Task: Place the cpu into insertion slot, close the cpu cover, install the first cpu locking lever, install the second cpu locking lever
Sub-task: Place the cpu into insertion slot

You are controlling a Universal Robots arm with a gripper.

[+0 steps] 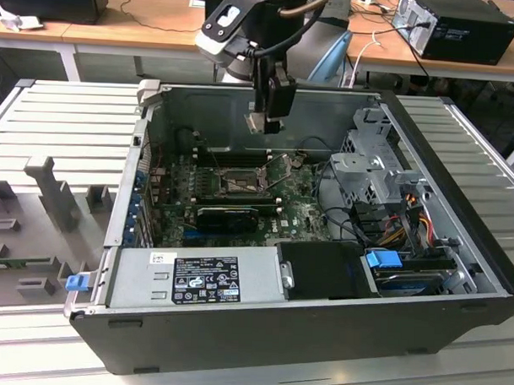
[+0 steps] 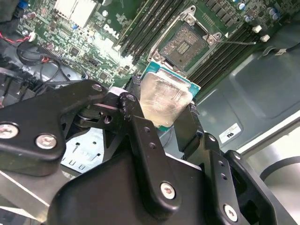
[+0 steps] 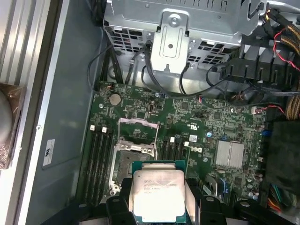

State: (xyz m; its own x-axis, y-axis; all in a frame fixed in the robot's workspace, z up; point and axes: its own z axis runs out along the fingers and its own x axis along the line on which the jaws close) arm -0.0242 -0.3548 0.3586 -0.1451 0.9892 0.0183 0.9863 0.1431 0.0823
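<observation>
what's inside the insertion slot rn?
The insertion slot holds no chip: its dark contact field is bare in the second wrist view. The cpu sits clamped in the gripper above it. In the first wrist view the cpu covers part of the slot.

Indistinct print: black rating label [image 1: 205,279] on silver power-supply box [image 1: 136,277]; white sticker [image 3: 48,153] on grey case wall [image 3: 70,117]; faint lines on square silver-topped cpu [image 3: 158,194].

Long pale wooden desk [image 1: 161,24] ran behind the gripper [image 1: 264,125], black boxy computer case [image 1: 461,26] sat on it toward the exterior view's right of the gripper, ribbed grey metal worktable [image 1: 65,118] spread below it on either side.
</observation>
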